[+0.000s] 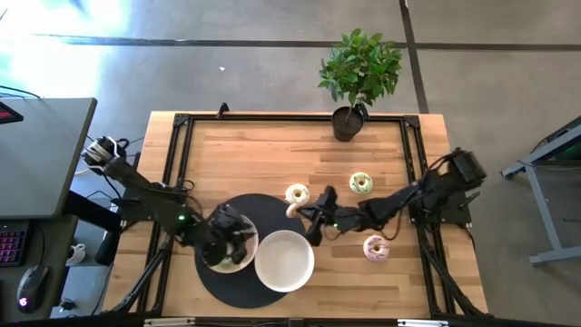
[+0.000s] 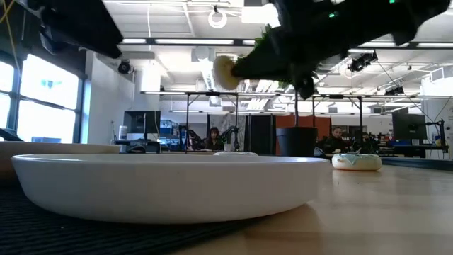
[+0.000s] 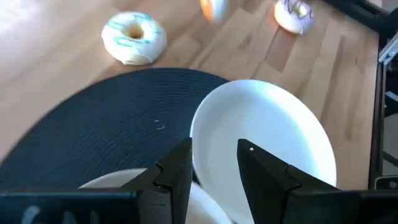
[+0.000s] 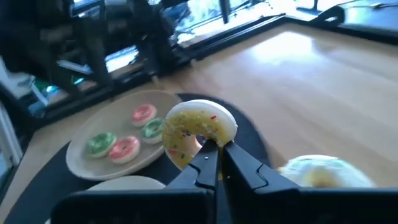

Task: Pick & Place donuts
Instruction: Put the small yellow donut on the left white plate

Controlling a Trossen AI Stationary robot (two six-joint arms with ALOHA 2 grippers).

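My right gripper [image 4: 216, 157] is shut on a cream sprinkled donut [image 4: 198, 129], raised above the table [image 2: 225, 72] beside the black mat's right edge [image 1: 292, 211]. A white donut with green drizzle [image 3: 134, 38] lies flat on the wood just beyond it [image 1: 296, 194]. A green-white donut [image 1: 361, 184] and a pink donut with dark drizzle also lie flat on the table. Several tiny pink and green donuts [image 4: 124, 148] lie on a beige plate [image 4: 81, 158]. My left gripper [image 3: 214, 165] hovers open over that plate [image 1: 231, 238]. My right gripper pinches the cream donut's ring at its lower part [image 4: 208, 142] between the two fingertips. The fingers reach in from the table's right side, roughly level. The donut stands on edge at the fingertips, lifted clear of the table.
A white plate [image 1: 284, 261] sits partly on the round black mat [image 1: 263, 204], next to the beige plate. A potted plant [image 1: 359, 77] stands at the far edge. A black frame runs along the table's sides [image 1: 413, 145]. Bare wood lies in the far half.
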